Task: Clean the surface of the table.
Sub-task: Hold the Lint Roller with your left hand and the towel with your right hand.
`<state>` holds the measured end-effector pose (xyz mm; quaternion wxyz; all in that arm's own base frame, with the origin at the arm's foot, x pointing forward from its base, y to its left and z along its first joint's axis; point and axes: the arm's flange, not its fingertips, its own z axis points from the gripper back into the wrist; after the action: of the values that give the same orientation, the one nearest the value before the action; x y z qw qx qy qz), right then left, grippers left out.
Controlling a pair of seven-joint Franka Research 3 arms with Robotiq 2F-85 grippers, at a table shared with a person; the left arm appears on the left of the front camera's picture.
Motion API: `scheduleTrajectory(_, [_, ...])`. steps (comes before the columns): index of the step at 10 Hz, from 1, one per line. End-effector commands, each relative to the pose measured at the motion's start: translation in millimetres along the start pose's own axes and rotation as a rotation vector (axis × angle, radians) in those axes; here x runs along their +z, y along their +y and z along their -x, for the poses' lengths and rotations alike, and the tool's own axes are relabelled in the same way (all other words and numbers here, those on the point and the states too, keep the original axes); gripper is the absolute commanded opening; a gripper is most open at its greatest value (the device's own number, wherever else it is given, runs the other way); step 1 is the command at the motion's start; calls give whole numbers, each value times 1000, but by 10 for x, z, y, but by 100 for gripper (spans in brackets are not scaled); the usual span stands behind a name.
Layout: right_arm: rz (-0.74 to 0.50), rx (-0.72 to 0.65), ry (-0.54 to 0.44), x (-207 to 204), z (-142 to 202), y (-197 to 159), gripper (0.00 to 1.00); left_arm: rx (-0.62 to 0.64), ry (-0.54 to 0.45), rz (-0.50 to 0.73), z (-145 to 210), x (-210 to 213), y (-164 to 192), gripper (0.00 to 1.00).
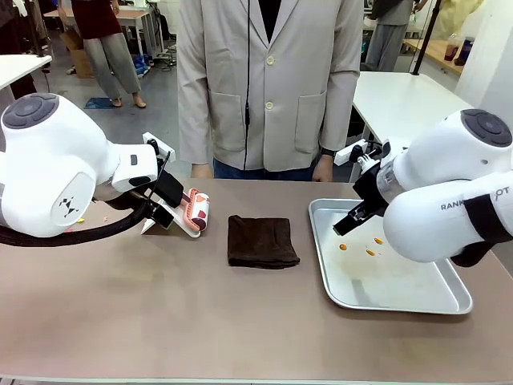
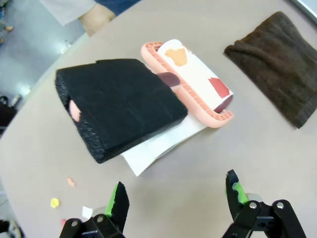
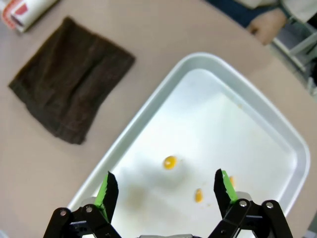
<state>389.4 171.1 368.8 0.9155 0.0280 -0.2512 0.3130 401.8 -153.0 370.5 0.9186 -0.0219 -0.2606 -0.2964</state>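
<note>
The taupe-brown table (image 1: 160, 321) spans the front view. My left gripper (image 1: 160, 207) hovers open at its left side, just short of a pink-framed lint roller (image 1: 197, 210). In the left wrist view the open left gripper (image 2: 176, 194) hangs over bare table (image 2: 208, 163), below the roller (image 2: 198, 82) and its thick black handle (image 2: 119, 106), which rests on a white stand. A few small crumbs (image 2: 54, 202) lie beside the left finger. My right gripper (image 1: 353, 221) is open over a metal tray (image 1: 401, 298). The right wrist view shows this gripper (image 3: 166, 191) empty above orange bits (image 3: 170, 162).
A folded dark brown cloth (image 1: 261, 241) lies mid-table between roller and tray. A person in a grey jacket stands at the far edge, with a hand (image 1: 323, 168) resting near the tray's far corner. The table's near half is bare.
</note>
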Motion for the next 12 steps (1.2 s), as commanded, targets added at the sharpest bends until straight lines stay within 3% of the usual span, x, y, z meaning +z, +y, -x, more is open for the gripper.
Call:
scheduleTrajectory(1, [-141,-145,131,291,-43,-47,100,44,67,176,89,271,136,100])
scheduleTrajectory(2, [-176,-296,167,455,-59,-56,100,126,114,259,124,430,190,100])
scheduleTrajectory(4, [-489,-456,189,856,-38,-120,100,298,189,426,249,770,327,100])
scheduleTrajectory(6, [-727,-577,181,1158,123,-297,100,365,100,714,554,1085,635,100])
scheduleTrajectory(7, [-817,-647,153,1272,278,-460,100,436,38,803,778,1196,901,100])
scheduleTrajectory(10, [-960,-877,-5,1427,969,-1168,100,683,-161,953,1684,1286,1866,100])
scheduleTrajectory(12, [-1016,-1004,-190,1511,1518,-1588,100,829,-248,992,2154,1192,2119,100])
